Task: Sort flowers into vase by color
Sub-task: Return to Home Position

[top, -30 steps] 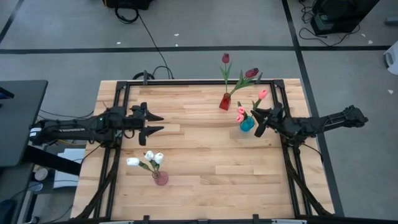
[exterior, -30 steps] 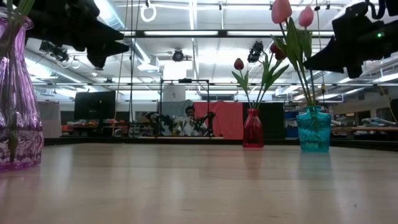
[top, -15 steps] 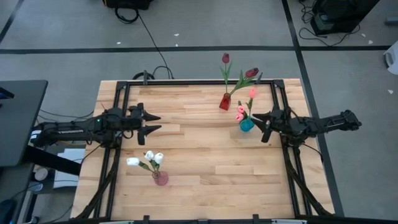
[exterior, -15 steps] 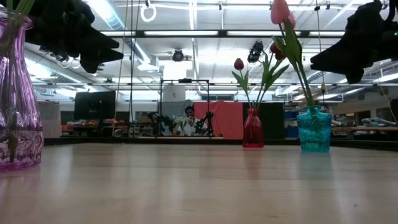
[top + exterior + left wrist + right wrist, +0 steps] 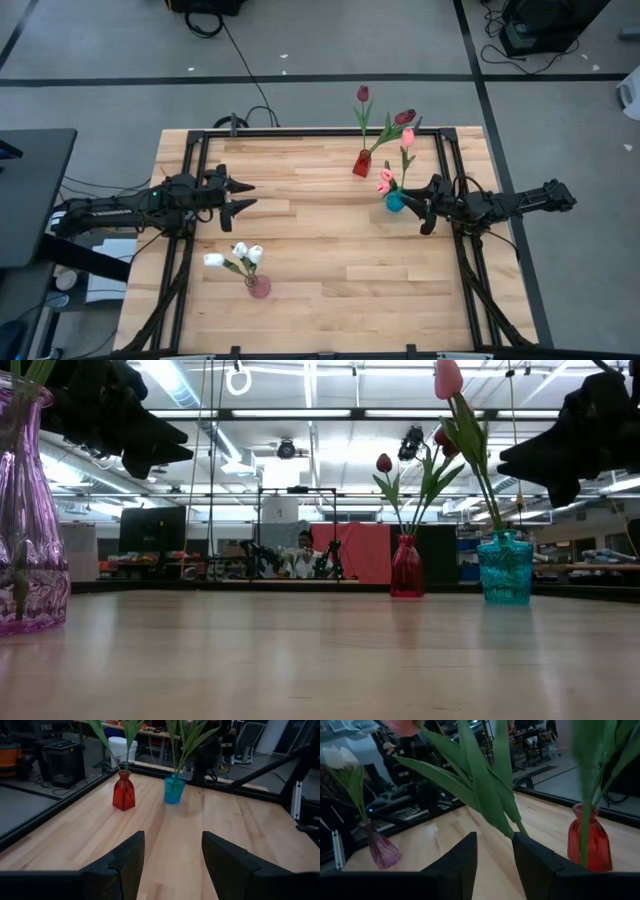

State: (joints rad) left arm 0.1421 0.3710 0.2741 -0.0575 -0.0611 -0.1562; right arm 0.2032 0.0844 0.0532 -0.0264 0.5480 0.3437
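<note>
Nearest to me, low and left of centre in the high view, a purple vase [image 5: 259,288] stands on the table [image 5: 330,260] with white tulips [image 5: 240,252] leaning out of it to the left. The left gripper [image 5: 247,195] hovers at the frame's centre left, above these tulips in the picture and well apart from them. Its fingers are spread wide around nothing; its own camera shows only bare wood between them.

Farther back, at centre right, the pink tulips [image 5: 385,181] stand in a blue vase [image 5: 396,203]. The right gripper [image 5: 418,210] hangs just beside that vase, on its right in the picture. Its fingers are parted by a narrow gap and grip nothing. From its wrist, green leaves [image 5: 480,785] rise just ahead of the fingers; I cannot tell whether any leaf touches them.

Beyond, at upper centre, a red vase [image 5: 361,163] holds the dark red tulips [image 5: 363,93], whose heads lean out past the table's far edge.

In the low view the purple vase is cut off by the left edge and its blooms are out of frame. Both grippers show there only as dark shapes in the upper corners. The left wrist view crops every flower head. A person [image 5: 303,545] far back in the room is too small to make out.
</note>
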